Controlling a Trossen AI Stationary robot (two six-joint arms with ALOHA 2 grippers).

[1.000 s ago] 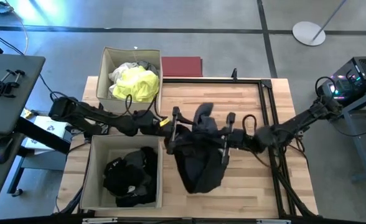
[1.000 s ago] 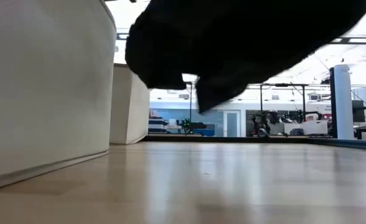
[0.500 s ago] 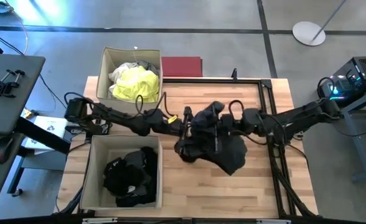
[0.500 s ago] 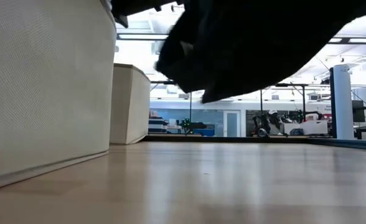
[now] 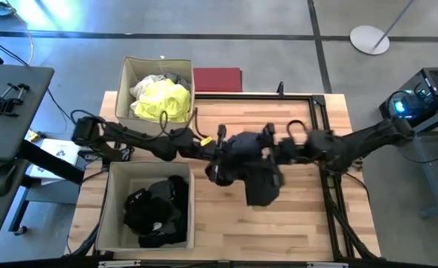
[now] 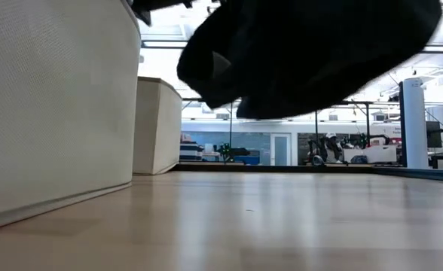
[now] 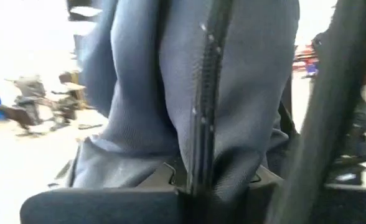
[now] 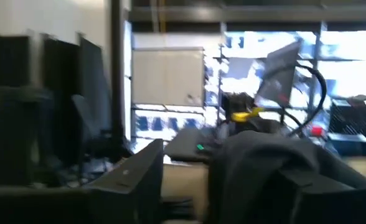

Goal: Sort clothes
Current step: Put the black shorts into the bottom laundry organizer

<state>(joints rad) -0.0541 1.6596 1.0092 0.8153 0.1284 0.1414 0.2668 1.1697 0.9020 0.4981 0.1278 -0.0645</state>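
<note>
A dark navy garment [image 5: 250, 165], bunched and drooping, is clamped by the left gripper [image 5: 220, 152]; the right gripper [image 5: 278, 151] is parted.

A dark navy, crumpled fabric garment [image 5: 250, 165] with a zip running down it hangs bunched in the air over the middle of the tabletop, clear of the wood in the low view, its lower part drooping toward the near edge. Its left side seems pinched in the left hand [image 5: 217, 151], though the fold hides the fingers there. A neon yellow garment [image 5: 162, 101] lies heaped on top of white and light grey pieces [image 5: 149, 82] in the far beige fabric box. A pile of black garments [image 5: 156, 211] fills the near beige box, loosely tangled.
</note>
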